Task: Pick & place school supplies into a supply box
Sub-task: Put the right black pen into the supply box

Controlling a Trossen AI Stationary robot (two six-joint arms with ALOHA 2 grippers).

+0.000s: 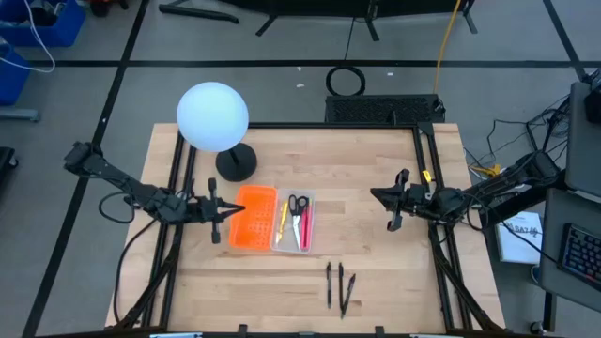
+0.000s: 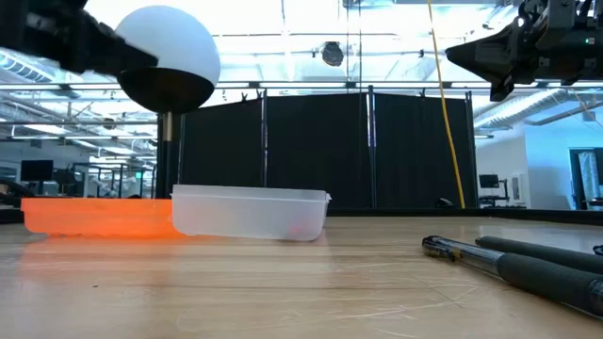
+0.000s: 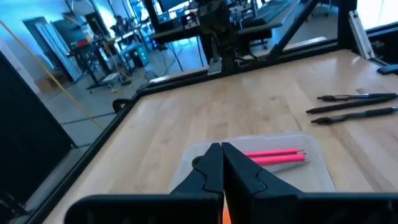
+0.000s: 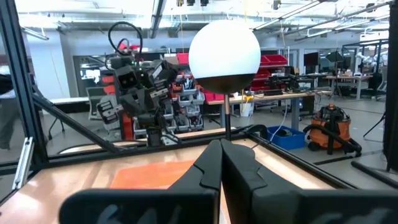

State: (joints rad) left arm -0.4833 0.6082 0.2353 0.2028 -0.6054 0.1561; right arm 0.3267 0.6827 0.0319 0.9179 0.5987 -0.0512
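Layout on the tabletop point(image 1: 376, 244): the supply box point(image 1: 293, 223) lies near the centre, touching a second tray point(image 1: 254, 218) on its left. Inside the box lie the scissors point(image 1: 297, 206) and two pens point(image 1: 303, 231) side by side. Three further pens point(image 1: 337, 284) lie on the tabletop in front of the box, toward its right. A globe lamp point(image 1: 214, 118) stands behind the second tray.

Your low view: contents of shallow clear plastic supply box point(image 2: 250, 212) blurred behind translucent wall. Dark pens on wood table point(image 2: 528, 264) cut by right edge. Left wrist view: own fingers point(image 3: 211, 171) hide box's near part.
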